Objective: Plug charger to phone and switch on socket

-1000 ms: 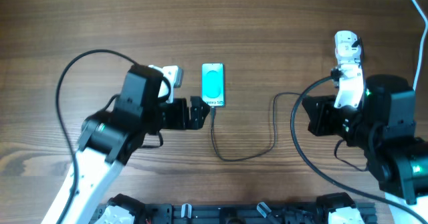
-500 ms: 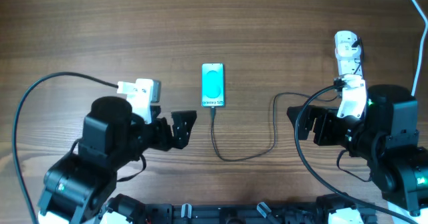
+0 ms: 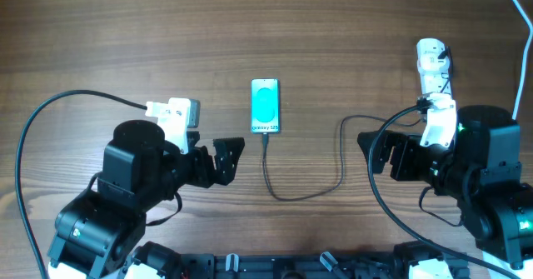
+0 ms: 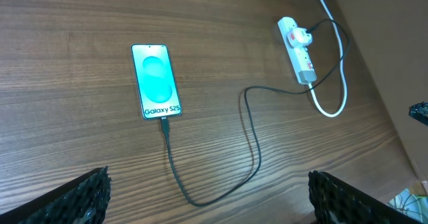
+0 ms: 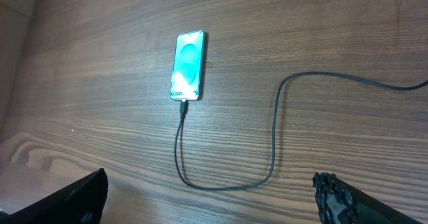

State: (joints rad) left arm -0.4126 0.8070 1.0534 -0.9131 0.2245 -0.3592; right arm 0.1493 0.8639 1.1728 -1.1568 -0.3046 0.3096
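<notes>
You've got the phone (image 3: 265, 107) flat mid-table, the charger (image 3: 275, 187) connector at its near end, its cable looping off toward the socket (image 3: 430, 62). Left gripper (image 3: 226, 160) is spread wide, empty, just off the phone's lower-left corner. Right gripper (image 3: 371, 152) is also wide and empty, beside the cable loop.

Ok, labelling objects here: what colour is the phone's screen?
The phone screen is bright teal-cyan; clearest from left wrist.

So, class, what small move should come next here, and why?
Probably the left gripper, open and empty, should draw back toward the robot, away from the phone: the thin black cable already meets the teal-screened phone's end.
</notes>
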